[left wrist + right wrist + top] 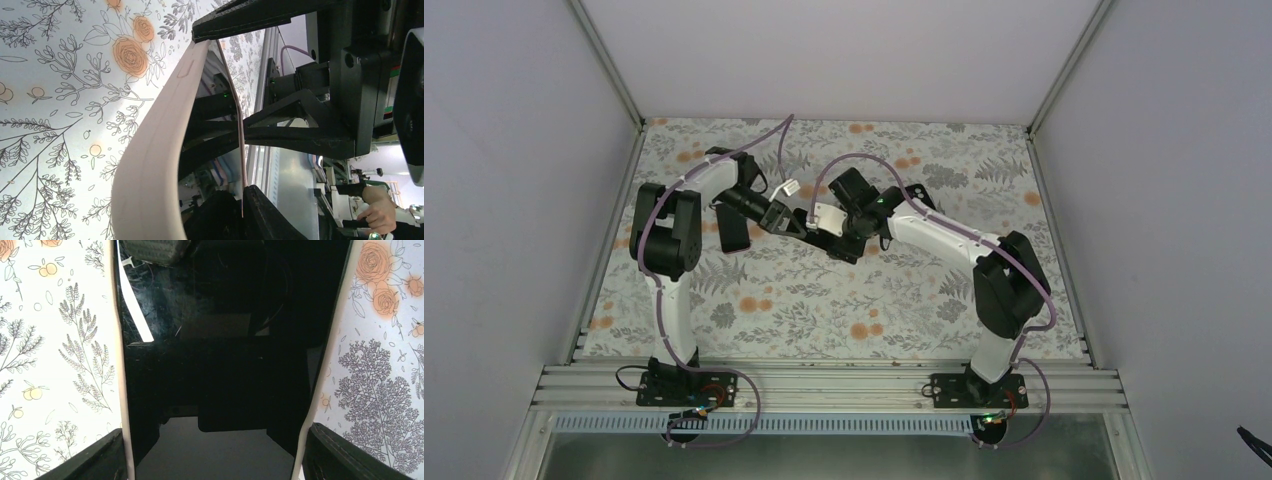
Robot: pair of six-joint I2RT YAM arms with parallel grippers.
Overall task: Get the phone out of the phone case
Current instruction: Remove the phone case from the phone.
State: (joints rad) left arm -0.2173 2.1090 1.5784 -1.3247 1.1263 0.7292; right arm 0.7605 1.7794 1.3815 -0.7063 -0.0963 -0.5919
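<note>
The phone (828,216) hangs over the middle of the flowered table (824,310). The left gripper (232,112) and right gripper (217,452) are both clamped on its edges. Another black phone (732,230) lies at its nine o'clock.

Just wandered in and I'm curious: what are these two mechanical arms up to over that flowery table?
Both arms meet above the table, holding one phone between them. The left arm's fingers grip it, and the right arm's fingers press its long edges. Its pale gold rim is the phone case, still on. A black slab, probably another phone, lies on the table beside the left arm.
</note>
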